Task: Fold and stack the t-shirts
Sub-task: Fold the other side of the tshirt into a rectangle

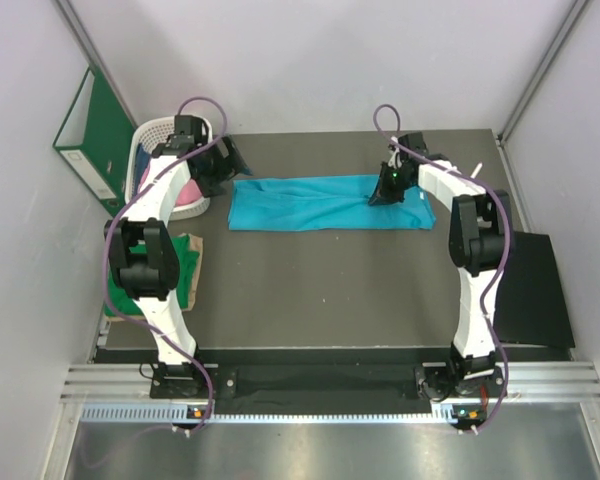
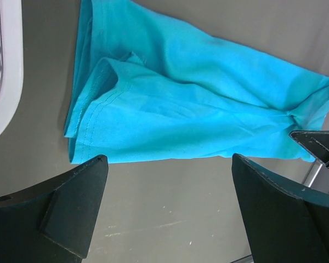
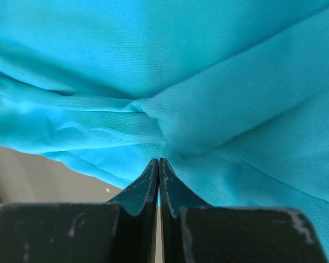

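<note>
A teal t-shirt (image 1: 310, 203) lies as a long flat band across the far half of the dark desk (image 1: 330, 290). The left claw (image 1: 225, 160) hangs just off the band's left end with its jaws spread wide and nothing in them. The right claw (image 1: 385, 190) sits on the band's right part with its jaws pressed together. Creases in the cloth run toward its tips, so it seems to nip a thin fold.

The step in hand looks like folding the band end to end. To do it well, the left claw should come down on the layered left edge and catch every layer. Both ends should then be lifted level, so the cloth does not twist or drag.

From the right wrist, teal cloth fills almost the whole view, so which hem or layer is pinched cannot be told. The collar and the number of layers are hard to make out.

A green t-shirt (image 1: 188, 262) at the desk's left edge is mostly hidden by the left arm. A pink t-shirt (image 1: 188, 195) shows only partly inside the white lattice basket (image 1: 152, 135). A green ring binder (image 1: 90, 135) leans on the left wall.
</note>
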